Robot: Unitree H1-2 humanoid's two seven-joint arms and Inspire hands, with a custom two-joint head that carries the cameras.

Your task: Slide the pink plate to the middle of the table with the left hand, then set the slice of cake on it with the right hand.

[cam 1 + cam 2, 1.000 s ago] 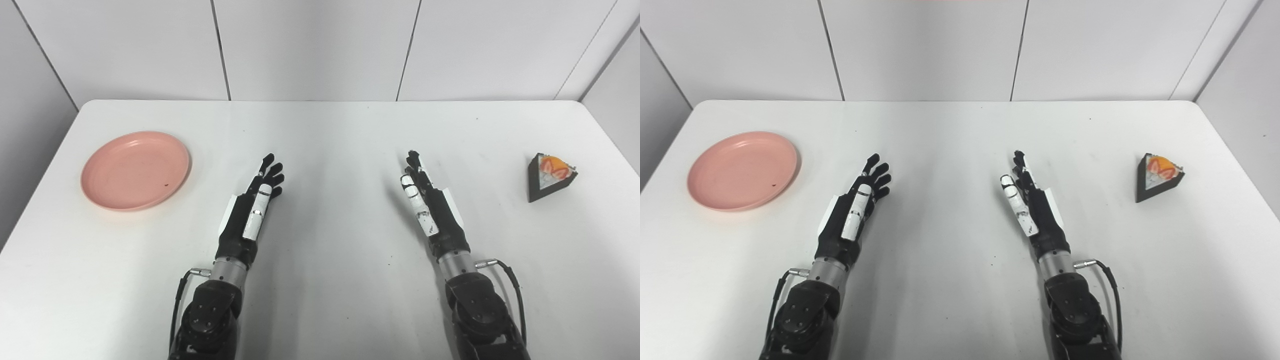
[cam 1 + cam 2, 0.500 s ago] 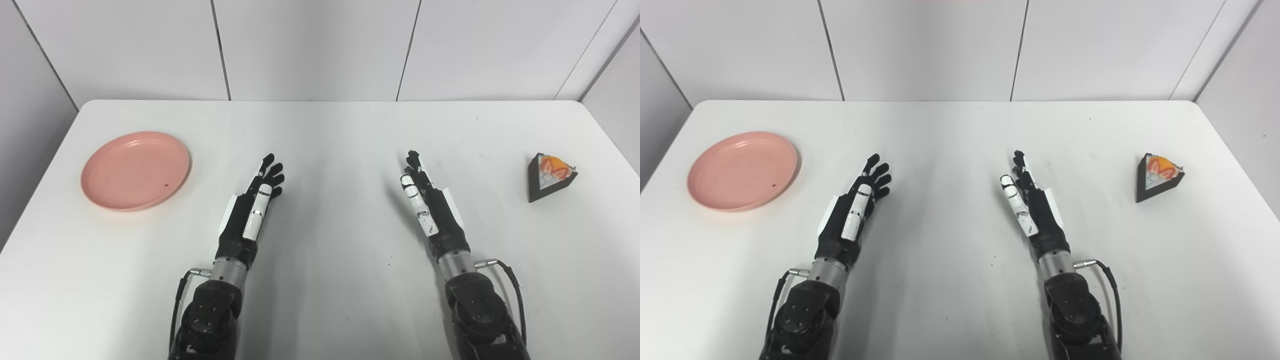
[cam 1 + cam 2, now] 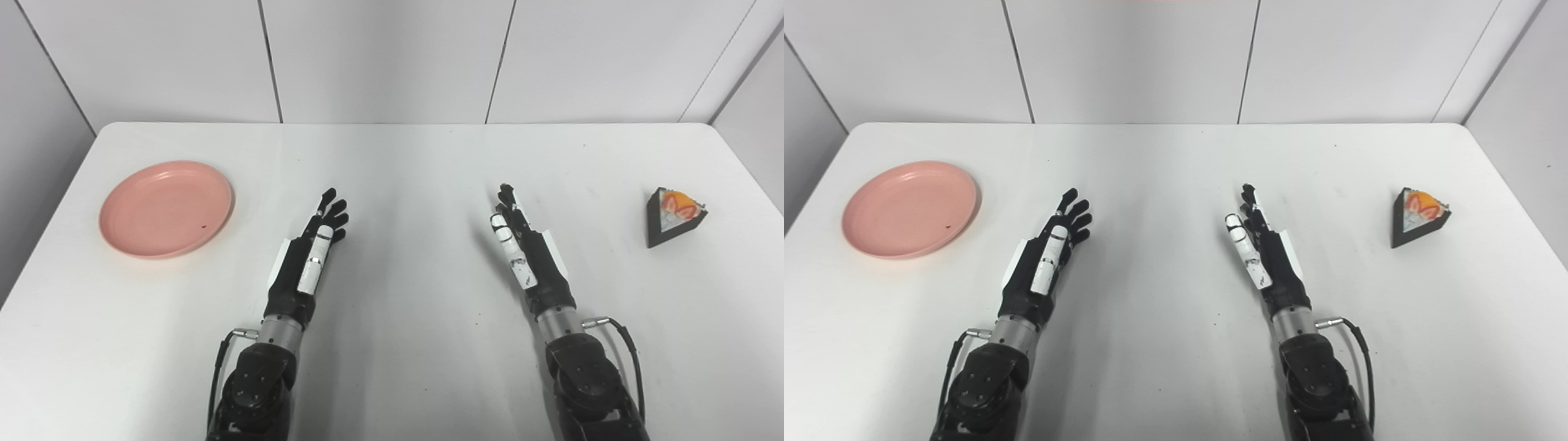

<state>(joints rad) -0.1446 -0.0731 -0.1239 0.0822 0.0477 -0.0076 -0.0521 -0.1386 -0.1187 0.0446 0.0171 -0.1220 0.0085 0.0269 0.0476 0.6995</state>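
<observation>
Start pose, nothing touched: your first step, sliding the plate, had not begun.

Your left hand (image 3: 309,254) lay low over the table (image 3: 404,159), fingers stretched out and spread, holding nothing; your right hand (image 3: 525,254) was the same, flat and empty. The pink plate (image 3: 166,208) sat at the left side of the table, well apart from the left hand and up-left of it, nowhere near the middle. The slice of cake (image 3: 674,215) stood near the right edge, well apart from the right hand. Next move, as I judge it: you needed to reach the left hand out to the plate rim and drag it toward centre; right hand waits. Nothing stood between either hand and its target, only bare tabletop and white wall panels (image 3: 386,55) behind.
</observation>
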